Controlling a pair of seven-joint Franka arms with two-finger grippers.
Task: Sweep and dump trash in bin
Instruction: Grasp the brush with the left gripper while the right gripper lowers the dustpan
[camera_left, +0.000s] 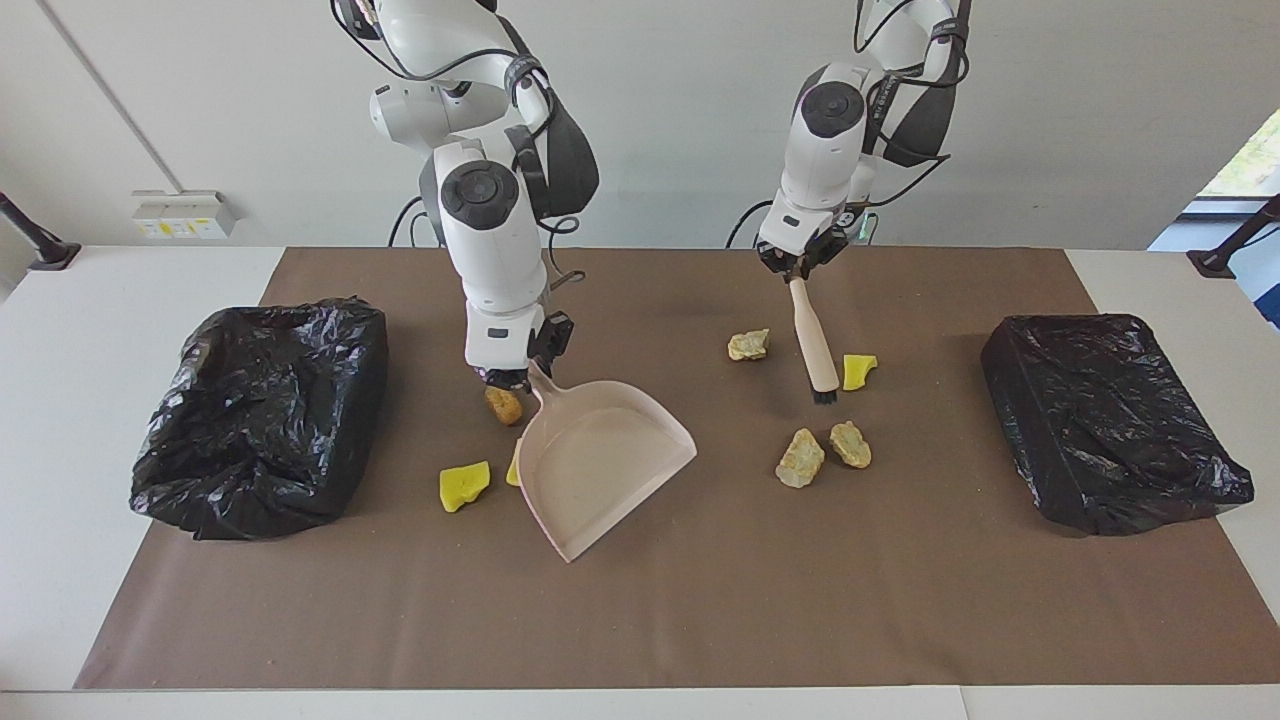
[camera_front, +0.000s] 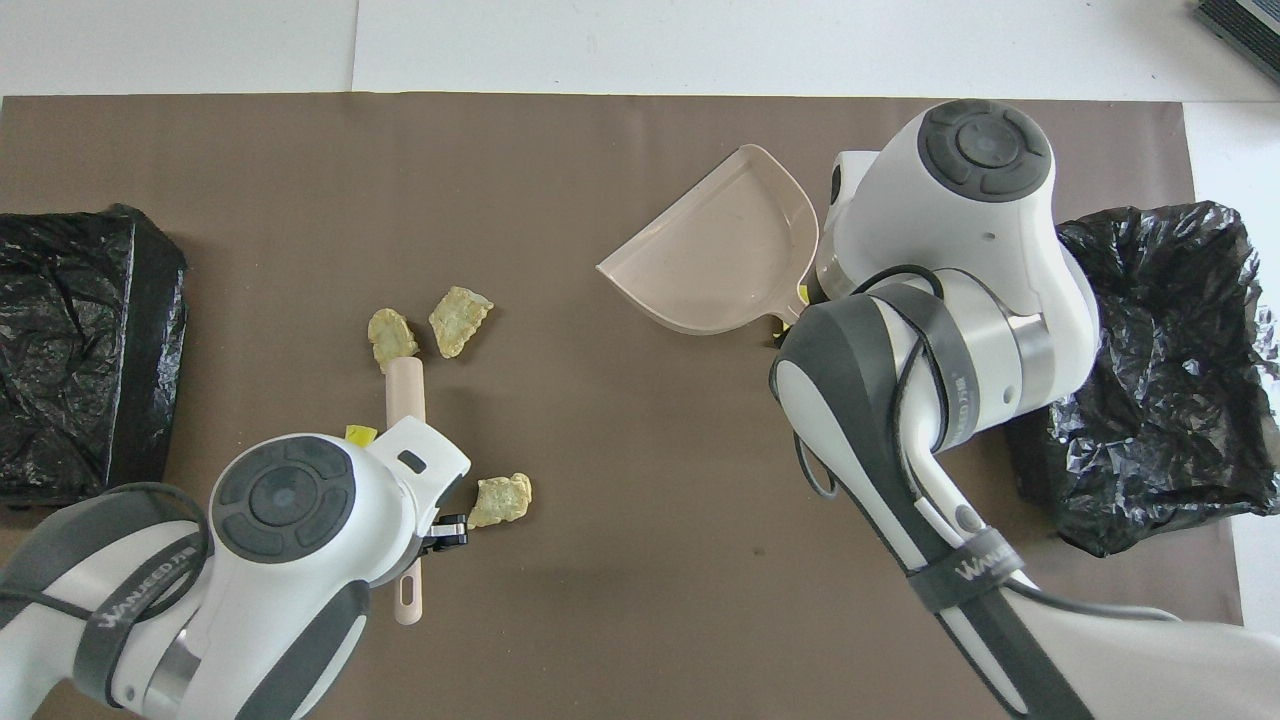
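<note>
My right gripper (camera_left: 517, 375) is shut on the handle of the pink dustpan (camera_left: 600, 460), which hangs tilted over the mat. Beside its handle lies the brown cork (camera_left: 503, 405). A yellow sponge piece (camera_left: 464, 485) lies by the pan's rim, and the pan half hides another. My left gripper (camera_left: 797, 268) is shut on the beige brush (camera_left: 815, 345), whose bristles point down next to a yellow sponge piece (camera_left: 858, 370). Two beige lumps (camera_left: 800, 458) (camera_left: 850, 443) lie farther from the robots than the bristles, and a third lump (camera_left: 748, 345) lies beside the brush. In the overhead view the brush (camera_front: 405, 385) points at the paired lumps (camera_front: 392, 335).
A black-bagged bin (camera_left: 260, 415) stands at the right arm's end of the brown mat, and a second black-bagged bin (camera_left: 1110, 420) at the left arm's end. White tabletop (camera_left: 100, 300) borders the mat.
</note>
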